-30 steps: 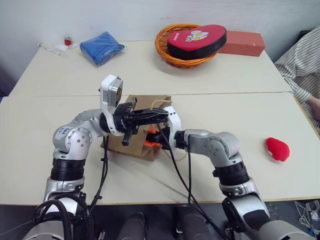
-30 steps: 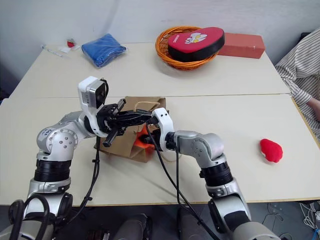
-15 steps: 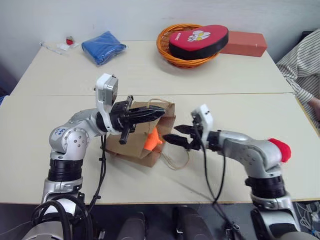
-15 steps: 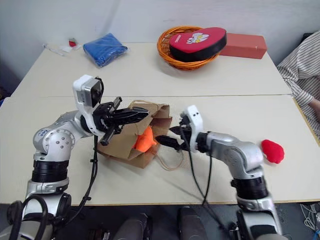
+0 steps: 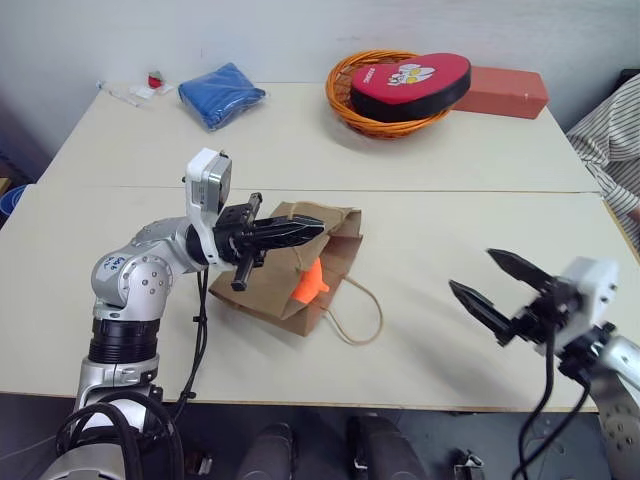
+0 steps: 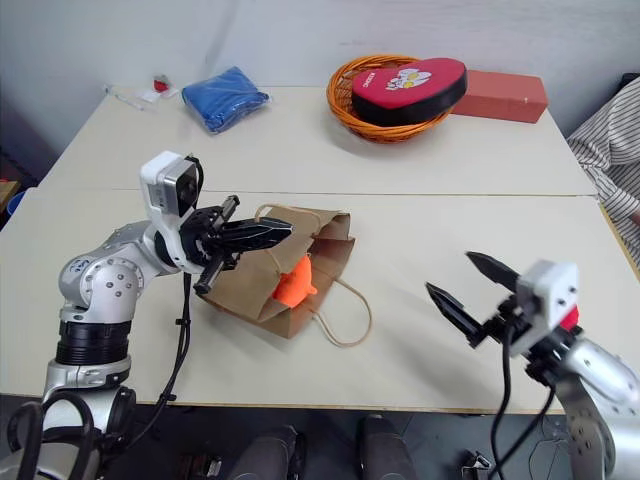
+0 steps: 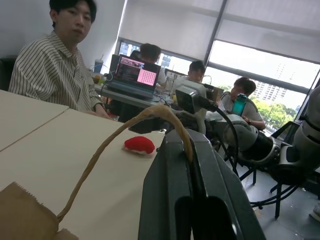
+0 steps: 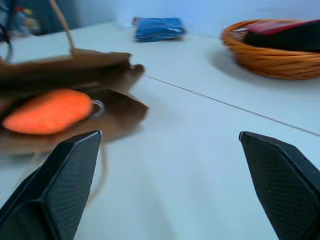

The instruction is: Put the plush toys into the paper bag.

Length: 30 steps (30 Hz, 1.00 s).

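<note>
A: What is there to work with, biggest thing first?

B: The pale beige table [image 5: 420,150], then the plain brown kraft paper bag [image 5: 275,285] lying on its side near the front edge, mouth toward the right arm. The left gripper [image 5: 300,231] is clenched on the bag's upper twisted cord handle [image 7: 125,131], lifting the top lip so the mouth gapes.

A: And the toys?

B: The bright orange lumpy plush toy [image 5: 310,284] sits just inside the mouth, partly poking out. The smaller rounded red plush toy [image 7: 139,144] lies on the bare table, well apart from the bag, on the right arm's side.

A: The right gripper?

B: The right gripper [image 5: 503,288] hovers above the table with its two black fingers spread wide, holding nothing.

A: So how should the next step go?

B: I judge the red toy is next. Come down on it with the fingers straddling its rounded body, squeeze gently since it is soft, and carry it low into the mouth. The left arm should keep the handle raised; if it sags, the opening may collapse. Push the toy deep, so it does not nudge the orange one out.
</note>
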Each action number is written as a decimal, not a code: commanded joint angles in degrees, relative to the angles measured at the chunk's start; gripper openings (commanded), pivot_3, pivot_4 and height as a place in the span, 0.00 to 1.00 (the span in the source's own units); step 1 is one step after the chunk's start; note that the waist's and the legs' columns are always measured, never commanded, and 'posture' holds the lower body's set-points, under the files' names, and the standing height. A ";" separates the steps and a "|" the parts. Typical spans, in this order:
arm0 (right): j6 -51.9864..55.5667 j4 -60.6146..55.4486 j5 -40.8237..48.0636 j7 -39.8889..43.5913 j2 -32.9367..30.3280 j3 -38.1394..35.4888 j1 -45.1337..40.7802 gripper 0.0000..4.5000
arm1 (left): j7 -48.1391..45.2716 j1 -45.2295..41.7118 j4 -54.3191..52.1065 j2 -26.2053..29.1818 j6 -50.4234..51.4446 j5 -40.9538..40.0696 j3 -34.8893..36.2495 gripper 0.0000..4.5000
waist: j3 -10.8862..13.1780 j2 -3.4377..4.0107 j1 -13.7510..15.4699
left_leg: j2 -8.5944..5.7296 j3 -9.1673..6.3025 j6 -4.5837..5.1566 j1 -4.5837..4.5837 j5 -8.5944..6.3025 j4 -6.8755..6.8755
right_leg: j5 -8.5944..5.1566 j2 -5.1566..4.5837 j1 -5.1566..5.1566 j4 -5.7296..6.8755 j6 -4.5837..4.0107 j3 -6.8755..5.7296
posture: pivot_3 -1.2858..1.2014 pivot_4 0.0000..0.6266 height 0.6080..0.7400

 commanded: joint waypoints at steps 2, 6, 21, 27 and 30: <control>-19.44 2.98 -8.63 -1.21 5.88 -11.80 13.52 0.99 | -3.02 -0.14 1.89 2.01 -2.39 1.80 -0.52 0.00 | -0.03 0.05 0.63 | -0.01 0.03 0.00 0.08 0.00 -0.03 | 0.00 0.00 0.04 0.00 0.00 0.04 | 0.52 0.24 1.00; -28.19 7.95 -10.43 -2.20 9.61 -15.63 21.99 0.99 | -4.39 -0.59 3.15 2.13 -3.49 2.75 -1.50 0.00 | -0.02 0.05 0.65 | -0.01 0.07 0.01 0.22 -0.01 -0.07 | 0.00 0.02 0.18 -0.03 0.00 0.10 | 0.52 0.24 1.00; -7.17 16.19 -4.92 -8.42 -6.25 -11.49 13.86 0.99 | -4.33 -0.99 2.52 1.09 -3.63 3.13 -2.97 0.00 | -0.06 0.16 -0.10 | 0.03 0.12 0.00 0.35 0.00 -0.13 | -0.01 0.05 0.23 0.05 -0.02 0.15 | 0.52 0.24 1.00; 2.13 22.35 -7.95 -10.09 -13.13 -6.71 5.35 0.99 | -3.70 -0.54 1.58 0.38 -3.62 2.95 -3.14 0.00 | -0.06 0.16 1.00 | 0.00 0.06 0.03 0.24 0.01 -0.05 | -0.01 0.02 0.22 -0.01 -0.03 0.10 | 0.52 0.24 1.00; 2.61 27.53 -8.19 -10.37 -13.72 -5.06 0.35 0.91 | -3.27 -0.59 1.45 -0.30 -3.50 2.59 -3.04 0.00 | -0.06 0.15 1.05 | 0.00 0.06 0.05 0.24 0.02 -0.03 | -0.01 0.02 0.23 0.00 -0.03 0.08 | 0.52 0.24 1.00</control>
